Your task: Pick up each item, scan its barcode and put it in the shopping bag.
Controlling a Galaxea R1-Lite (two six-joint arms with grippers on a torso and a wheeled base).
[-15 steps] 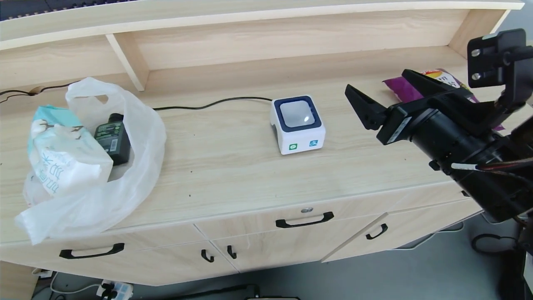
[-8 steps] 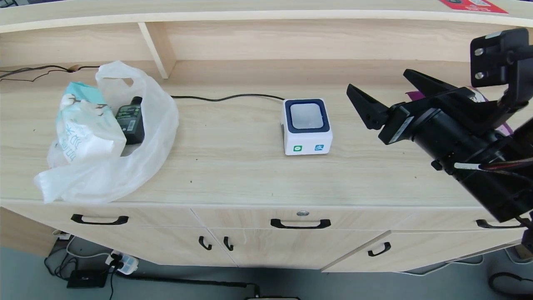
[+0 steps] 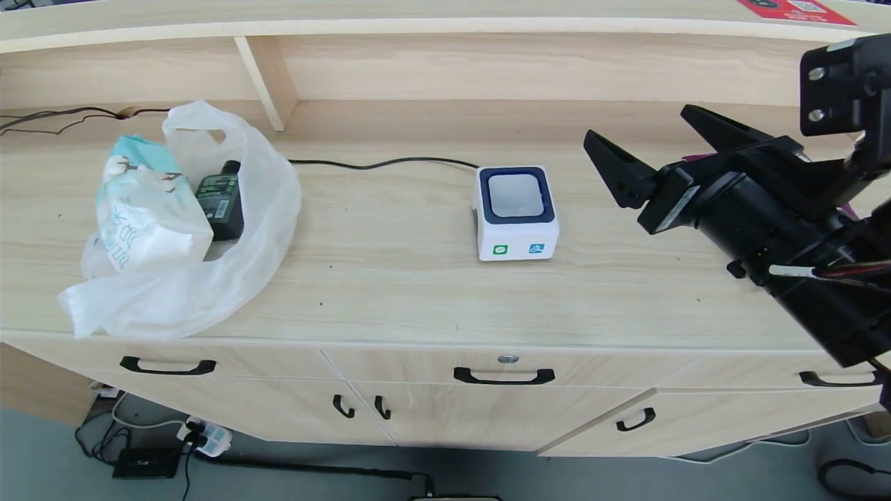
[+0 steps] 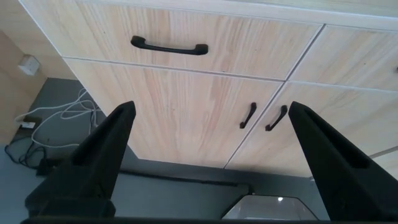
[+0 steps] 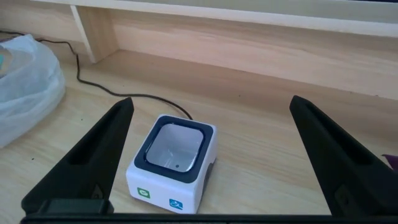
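Mostly, the right pincer [image 3: 637, 125] hides a purple packet [image 3: 696, 158].

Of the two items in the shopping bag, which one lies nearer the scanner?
The black bottle; the pale tissue pack lies beyond it, farther from the scanner.

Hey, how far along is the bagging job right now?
Done: a tissue pack and a dark bottle already lie in the bag. In hand: nothing; the right tool is open and empty, right of the scanner; the left tool is open by the drawers. Left: a purple packet, mostly hidden behind the right arm, on the counter.
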